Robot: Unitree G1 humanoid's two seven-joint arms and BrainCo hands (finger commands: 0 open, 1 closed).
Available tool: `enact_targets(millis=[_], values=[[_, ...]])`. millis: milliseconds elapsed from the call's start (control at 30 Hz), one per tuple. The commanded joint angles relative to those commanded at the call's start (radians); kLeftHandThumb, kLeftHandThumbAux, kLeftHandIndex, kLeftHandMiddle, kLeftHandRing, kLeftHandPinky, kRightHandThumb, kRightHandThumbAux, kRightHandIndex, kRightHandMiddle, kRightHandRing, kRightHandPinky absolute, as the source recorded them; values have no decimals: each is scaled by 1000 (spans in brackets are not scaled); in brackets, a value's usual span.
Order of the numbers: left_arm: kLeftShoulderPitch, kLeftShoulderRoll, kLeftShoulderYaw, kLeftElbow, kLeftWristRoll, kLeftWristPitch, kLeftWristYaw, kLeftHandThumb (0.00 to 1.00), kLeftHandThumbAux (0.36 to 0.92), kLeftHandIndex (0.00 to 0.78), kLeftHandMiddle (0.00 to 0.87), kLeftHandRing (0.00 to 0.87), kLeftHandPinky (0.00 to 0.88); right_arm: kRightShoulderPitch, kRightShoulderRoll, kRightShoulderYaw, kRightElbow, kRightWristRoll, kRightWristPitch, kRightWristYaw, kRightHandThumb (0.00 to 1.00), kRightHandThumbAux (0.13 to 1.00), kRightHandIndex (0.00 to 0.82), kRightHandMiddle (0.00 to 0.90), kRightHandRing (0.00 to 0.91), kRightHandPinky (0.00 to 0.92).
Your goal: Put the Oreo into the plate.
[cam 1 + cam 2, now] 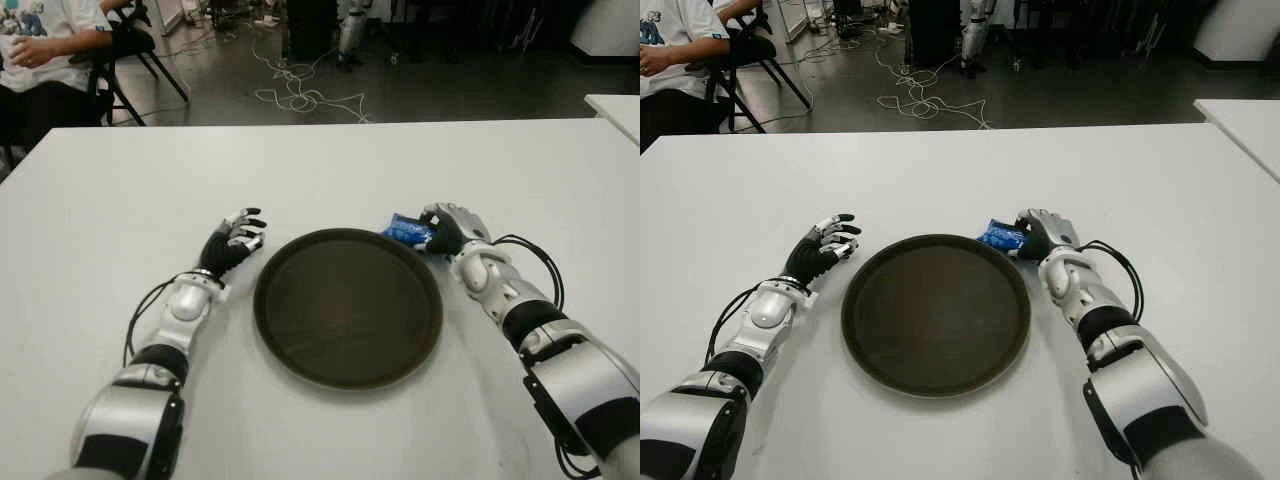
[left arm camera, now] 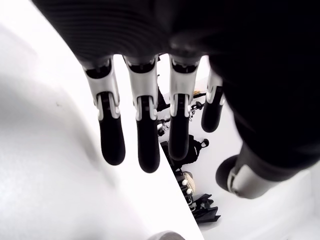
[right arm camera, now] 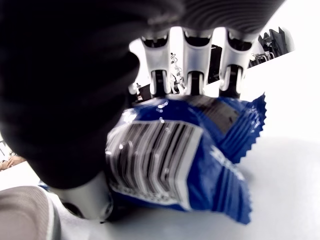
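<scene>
1. Blue wrapper of the Oreo pack [image 1: 406, 229] shows at the far right edge of the plate [image 1: 300, 340], just beside its rim; I cannot tell if it touches the rim.
2. My right hand [image 1: 448, 230] has its fingers [image 3: 194, 70] curled over the pack and the thumb under it, so the pack is held firmly.
3. In the right wrist view I see the barcode side of the pack facing the camera, low over the white table [image 1: 330, 170].
4. My left hand [image 1: 235, 241] shows on the left of the plate, its fingers [image 2: 111, 135] loosely spread and holding nothing.
5. At the far left corner a person [image 1: 45, 45] sits on a chair [image 1: 125, 60].
</scene>
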Motion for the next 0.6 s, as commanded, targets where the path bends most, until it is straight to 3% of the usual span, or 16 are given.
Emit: enact_targets(millis=[233,600], values=[[-1,1,-7,-1,11,3,18,394,665,201,301,337,383,6,1,-26,-10,23,-21,-27,152,849,628,761,770,736],[0,1,-8,-1,13,3,27,362,643,203,301,341,383,0,-9,-56,-43,46,-13,-45,123,861,627,769,782,750]])
